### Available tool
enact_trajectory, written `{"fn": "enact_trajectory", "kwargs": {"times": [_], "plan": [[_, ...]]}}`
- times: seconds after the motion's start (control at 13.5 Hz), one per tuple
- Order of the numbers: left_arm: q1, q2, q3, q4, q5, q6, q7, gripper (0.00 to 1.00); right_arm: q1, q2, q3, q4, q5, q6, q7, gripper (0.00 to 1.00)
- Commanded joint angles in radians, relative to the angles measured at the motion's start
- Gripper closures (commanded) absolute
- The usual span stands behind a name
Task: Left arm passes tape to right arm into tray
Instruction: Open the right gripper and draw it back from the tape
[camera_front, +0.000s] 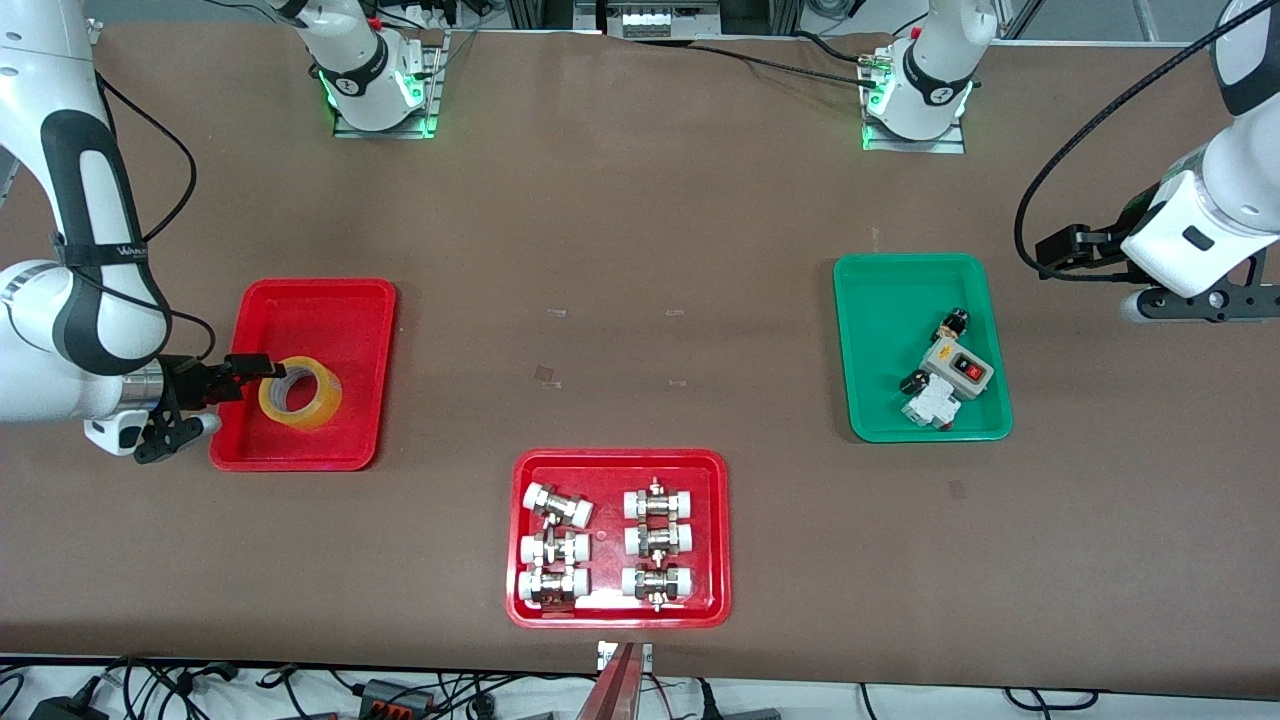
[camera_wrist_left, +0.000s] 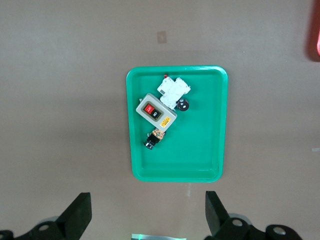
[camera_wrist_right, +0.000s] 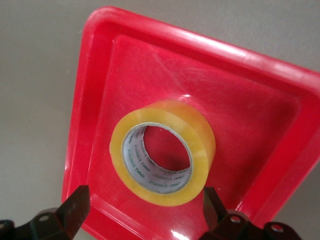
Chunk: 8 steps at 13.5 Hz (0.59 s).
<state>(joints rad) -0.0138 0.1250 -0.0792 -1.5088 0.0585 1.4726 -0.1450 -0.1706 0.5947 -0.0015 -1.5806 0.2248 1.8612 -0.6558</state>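
The yellow tape (camera_front: 300, 392) lies in the plain red tray (camera_front: 320, 300) at the right arm's end of the table, its hole facing up. My right gripper (camera_front: 262, 368) hovers over that tray's edge, right beside the roll, and is open. In the right wrist view the tape (camera_wrist_right: 162, 159) sits on the tray floor (camera_wrist_right: 260, 100) just ahead of the right gripper (camera_wrist_right: 145, 200), not between its fingers. My left gripper (camera_front: 1210, 300) waits open and empty above the table beside the green tray. The left wrist view shows the left gripper (camera_wrist_left: 147, 210) with only bare table between its fingers.
A green tray (camera_front: 880, 300) with a switch box and small electrical parts lies toward the left arm's end of the table, also seen as the green tray (camera_wrist_left: 210, 125). Nearer the front camera, mid-table, a second red tray (camera_front: 620, 465) holds several metal fittings.
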Motion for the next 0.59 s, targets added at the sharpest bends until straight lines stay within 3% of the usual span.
{"fn": "enact_trajectory", "kwargs": {"times": [0.0, 0.3, 0.52], "plan": [[0.012, -0.03, -0.014, -0.034, -0.008, 0.015, -0.024, 0.0, 0.037, -0.096, 0.0, -0.012, -0.068, 0.006, 0.024, 0.0], [0.012, -0.036, -0.016, -0.028, -0.014, 0.006, -0.018, 0.0, 0.088, -0.211, 0.002, 0.005, -0.094, -0.051, 0.336, 0.0], [0.011, -0.036, -0.016, -0.027, -0.014, 0.02, -0.019, 0.0, 0.114, -0.217, 0.009, 0.161, -0.162, -0.244, 0.523, 0.0]]}}
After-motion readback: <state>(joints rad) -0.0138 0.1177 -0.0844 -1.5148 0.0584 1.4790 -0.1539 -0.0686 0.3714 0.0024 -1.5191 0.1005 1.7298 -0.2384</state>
